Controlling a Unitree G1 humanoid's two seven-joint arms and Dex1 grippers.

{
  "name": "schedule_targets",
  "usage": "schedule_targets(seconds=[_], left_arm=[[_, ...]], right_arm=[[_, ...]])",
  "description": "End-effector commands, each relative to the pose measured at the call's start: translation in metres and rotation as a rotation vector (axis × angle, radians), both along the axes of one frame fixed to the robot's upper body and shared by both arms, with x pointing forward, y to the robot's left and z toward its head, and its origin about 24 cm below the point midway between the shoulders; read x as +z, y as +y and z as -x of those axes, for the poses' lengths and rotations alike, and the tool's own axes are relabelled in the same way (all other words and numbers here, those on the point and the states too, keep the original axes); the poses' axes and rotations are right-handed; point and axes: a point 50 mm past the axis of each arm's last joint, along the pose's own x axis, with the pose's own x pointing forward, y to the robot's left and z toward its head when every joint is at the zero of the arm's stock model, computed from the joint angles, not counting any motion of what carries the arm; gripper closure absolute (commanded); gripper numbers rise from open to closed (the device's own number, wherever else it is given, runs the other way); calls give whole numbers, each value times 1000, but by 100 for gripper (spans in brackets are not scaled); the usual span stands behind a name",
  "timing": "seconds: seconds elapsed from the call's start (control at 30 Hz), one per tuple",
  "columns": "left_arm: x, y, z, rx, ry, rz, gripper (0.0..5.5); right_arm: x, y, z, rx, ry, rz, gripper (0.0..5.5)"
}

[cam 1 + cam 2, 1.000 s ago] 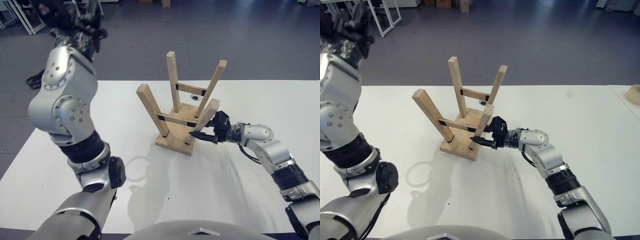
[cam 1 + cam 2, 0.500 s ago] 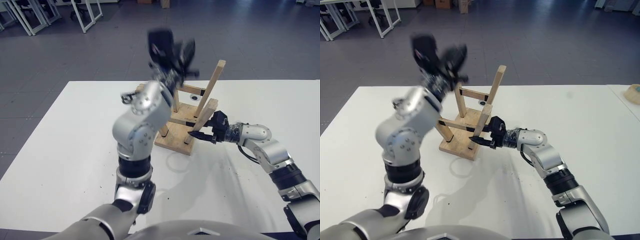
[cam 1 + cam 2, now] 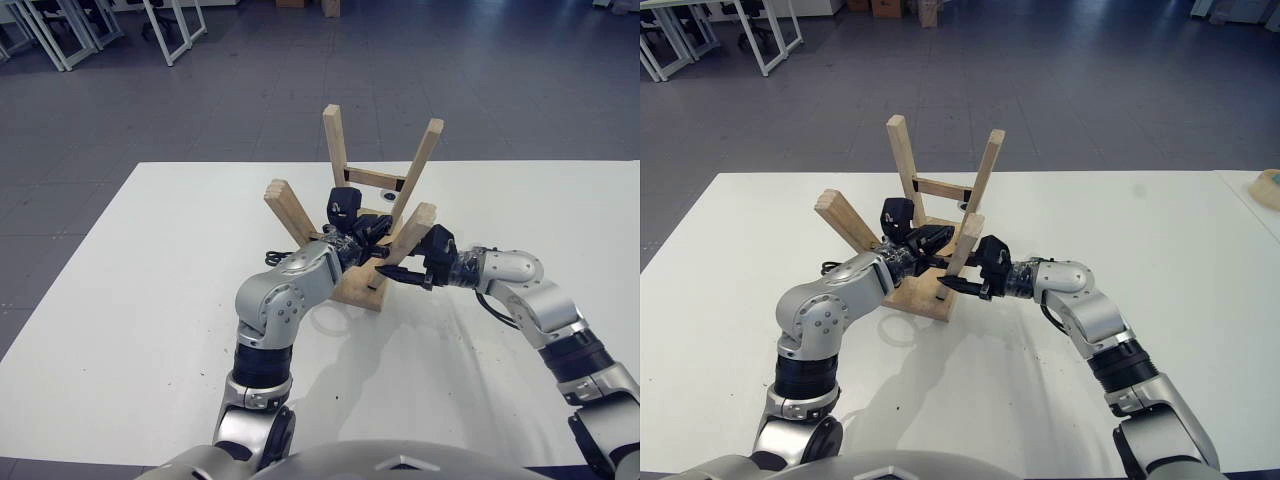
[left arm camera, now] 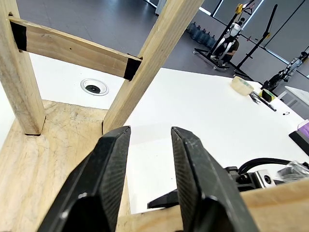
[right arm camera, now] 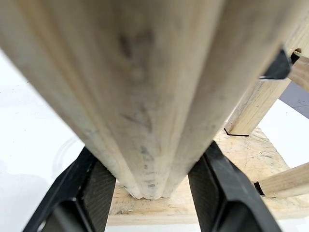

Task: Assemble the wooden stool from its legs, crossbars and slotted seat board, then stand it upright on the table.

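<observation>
Where the right pincer (image 3: 955, 285) grips, the squared leg (image 5: 145, 96) shows grain.

table: white top (image 3: 120, 330), spread under the left hand (image 4: 148, 145) and the right hand (image 3: 388, 270).
cable port: round (image 4: 94, 86), set in the table just beyond the left hand.
tape roll: pale (image 4: 241, 85), on the white top, well beyond the right hand.
floor: grey (image 3: 200, 90), far beyond both hands.
frames: white metal (image 3: 170, 30), on the floor, far off on the left hand's side.
water jugs: a row (image 4: 198, 33) on the floor, far beyond the left hand, near black stands (image 4: 231, 38).
</observation>
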Motion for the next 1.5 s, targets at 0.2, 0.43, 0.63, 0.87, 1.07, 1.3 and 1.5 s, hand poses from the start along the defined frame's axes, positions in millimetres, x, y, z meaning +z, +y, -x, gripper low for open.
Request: schedule_targets(seconds=[0.2, 0.43, 0.63, 0.87, 1.07, 1.3, 1.5], left_arm=[[69, -3, 1, -24, -63, 280, 395], [193, 113, -18, 414, -510, 396, 395], [49, 230, -18, 966, -122, -208, 395], [30, 40, 0, -51, -204, 166, 395], [29, -15, 90, -809, -45, 309, 395], [-20, 113, 45, -301, 125, -63, 395], [-28, 162, 39, -148, 148, -251, 395]], right_arm=[[-90, -50, 34, -57, 405, 497, 347], [-82, -81, 18, -132, 388, 550, 347], [-81, -78, 19, -114, 381, 524, 347], [-76, -76, 16, -74, 363, 538, 347], [-75, -65, 16, 31, 351, 521, 347], [-75, -58, 43, 176, 466, 403, 347], [-66, -24, 54, -3, 404, 253, 347]])
